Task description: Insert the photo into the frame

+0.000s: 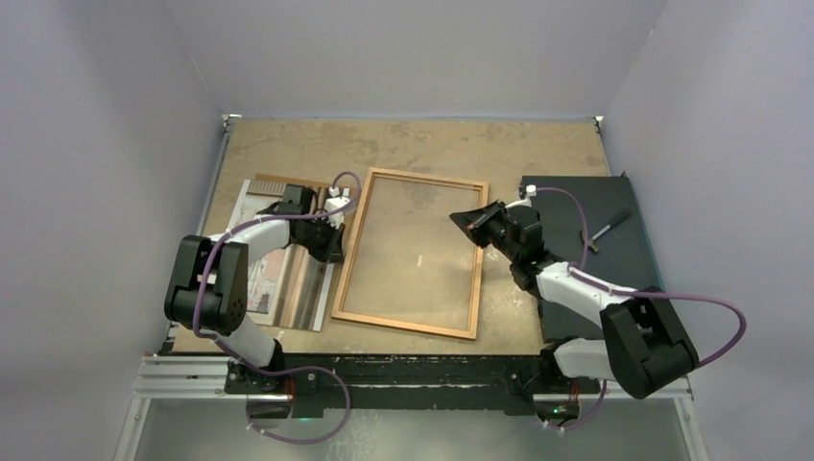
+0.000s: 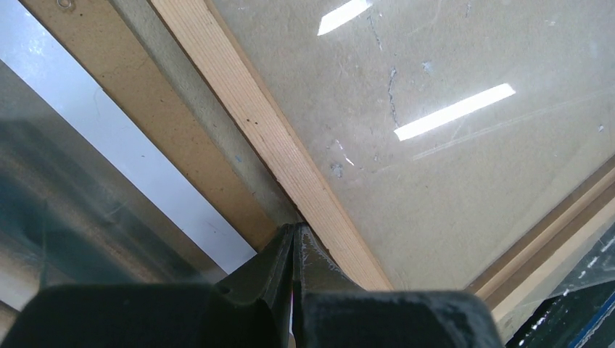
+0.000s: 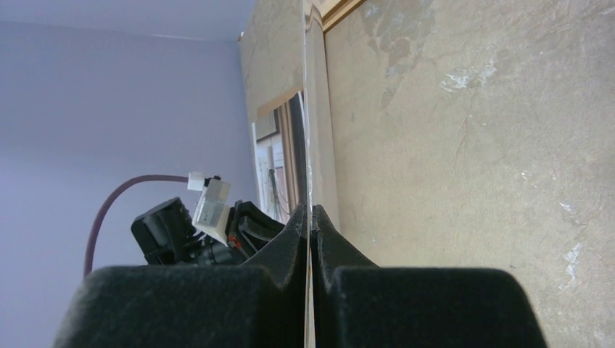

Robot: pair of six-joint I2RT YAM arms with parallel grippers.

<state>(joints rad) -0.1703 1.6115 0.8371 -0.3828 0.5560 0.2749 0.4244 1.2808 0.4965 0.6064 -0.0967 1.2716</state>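
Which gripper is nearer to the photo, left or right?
Left. The left gripper sits at the frame's left rail, beside the photo; the right gripper, pinching a clear pane, is at its right rail.

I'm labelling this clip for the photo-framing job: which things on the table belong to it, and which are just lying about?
Belongs to the job:
- the frame
- the photo, lying left of it
- the clear pane, pinched by the right gripper

Just lying about:
- the black slab
- the small tool on it
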